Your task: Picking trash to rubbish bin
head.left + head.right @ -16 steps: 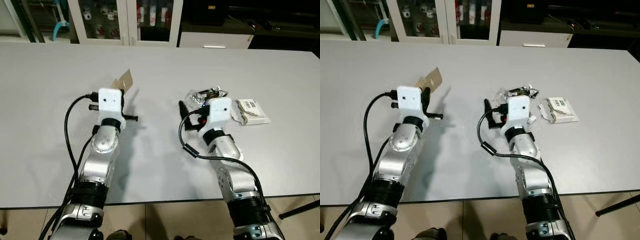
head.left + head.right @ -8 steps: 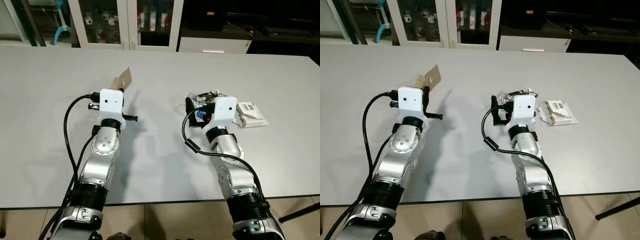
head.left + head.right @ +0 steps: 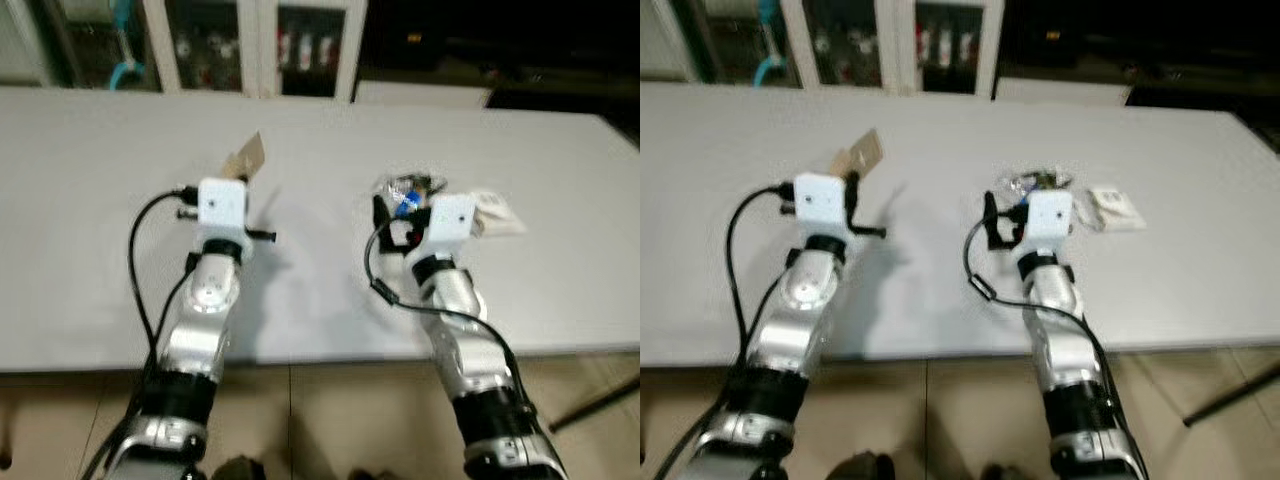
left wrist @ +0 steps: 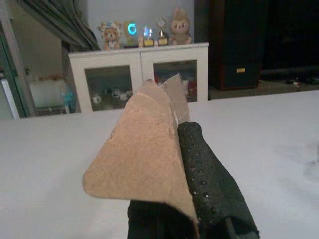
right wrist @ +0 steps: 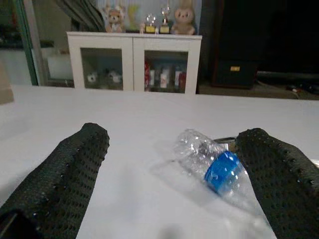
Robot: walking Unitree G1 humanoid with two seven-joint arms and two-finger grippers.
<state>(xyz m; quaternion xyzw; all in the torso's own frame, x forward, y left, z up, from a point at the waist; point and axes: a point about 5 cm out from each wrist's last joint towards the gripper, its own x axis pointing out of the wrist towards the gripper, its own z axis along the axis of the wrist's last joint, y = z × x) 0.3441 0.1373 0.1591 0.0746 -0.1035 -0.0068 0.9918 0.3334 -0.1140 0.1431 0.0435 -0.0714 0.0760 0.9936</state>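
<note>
Two grippers are up over the white table [image 3: 90, 160], and each one has its own job. The left gripper [image 4: 184, 199] is pinching a piece of brown cardboard [image 4: 144, 149] — its black fingers are pressed together on the bottom edge, and the cardboard sticks up above them. From the head views, that cardboard [image 3: 247, 157] pokes out past the left wrist, lifted off the table.

The right gripper [image 5: 174, 164] is spread wide. Between its two fingers lies a crumpled clear plastic bottle [image 5: 212, 167] with a blue cap, resting on the table. It sits closer to one finger than the other, and I cannot tell if it touches that finger. Just beside the bottle, on the robot's right, there is a small white packet [image 3: 1110, 208] on the table too.

I think the step in hand is backing away from the table: one bit of trash is already held, and the bottle is being left on the table. Next, the right gripper needs to close on the bottle — gently, because thin plastic can squash and slip out. After that, the cardboard must be carried to a rubbish bin, so the robot will probably have to turn and look for it. The bottle and the white packet would still be left to pick up.
</note>
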